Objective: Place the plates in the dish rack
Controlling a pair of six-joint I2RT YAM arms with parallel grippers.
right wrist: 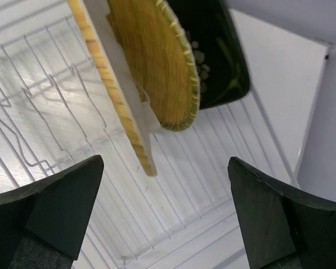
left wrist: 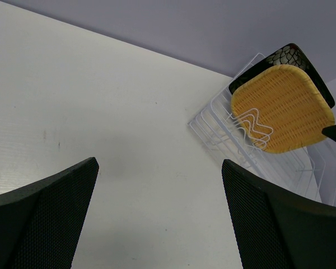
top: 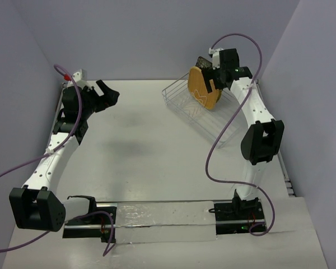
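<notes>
Lavender walls, white worktop.

- **Plates:** All three stand on edge among the prongs of the rack, at its far end. The yellow plate is nearest the open rows and the black plate is at the rack's far rim. The right wrist view shows a tan plate between them. All three lean the same way, and I cannot tell whether they touch each other.
- **Right tool**: released, jaws wide, nothing between them. It hangs just above the rack to the right of the plates.
- **Left tool**: also released and empty, well apart from the rack on its open side.

Judgement: loading looks complete, and only the retreat is left.

Risks:
- The right tool sits close over the plate rims. A sideways or low withdrawal could clip the black or tan plate and knock the leaning row over like dominoes.
- The yellow plate appears to be held by only a few thin prongs. A jolt to the rack might let it slide flat.
- The purple cable droops across the rack's near side. It could catch a wire as the arm pulls back and drag the light rack with it.

Safest exit is probably straight up first.
</notes>
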